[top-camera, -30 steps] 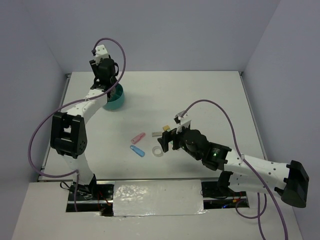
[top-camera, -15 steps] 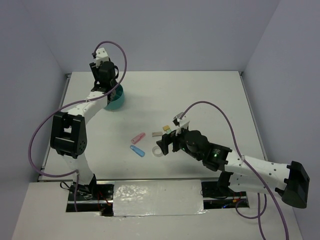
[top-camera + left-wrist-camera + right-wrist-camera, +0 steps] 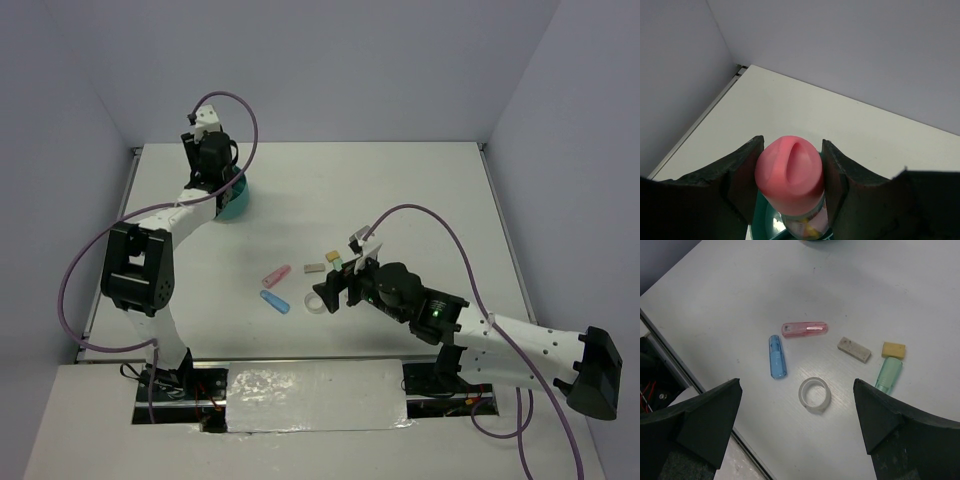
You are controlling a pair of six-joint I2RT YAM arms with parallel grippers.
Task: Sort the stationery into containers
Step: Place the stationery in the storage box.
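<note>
My left gripper (image 3: 220, 183) is at the far left, around a pink-capped clear tube (image 3: 790, 172) that stands upright over the teal organiser (image 3: 236, 203). The organiser's rim (image 3: 761, 220) shows just below the tube. My right gripper (image 3: 335, 285) hangs open above the loose stationery, holding nothing. Under it lie a pink stick (image 3: 805, 329), a light-blue stick (image 3: 776, 356) and a clear tape ring (image 3: 814, 394). The ring lies roughly between the wide jaws of that gripper (image 3: 796, 387).
A grey eraser (image 3: 854, 349), a yellow eraser (image 3: 893, 349) and a pale green capped stick (image 3: 888, 374) lie right of the ring. The table's near edge and a tape-covered strip (image 3: 310, 385) run in front of the items. Walls close in the table on three sides.
The left wrist has shifted slightly over the organiser, still holding the tube. The right arm has drifted a little to the right. The items on the table have not moved.
</note>
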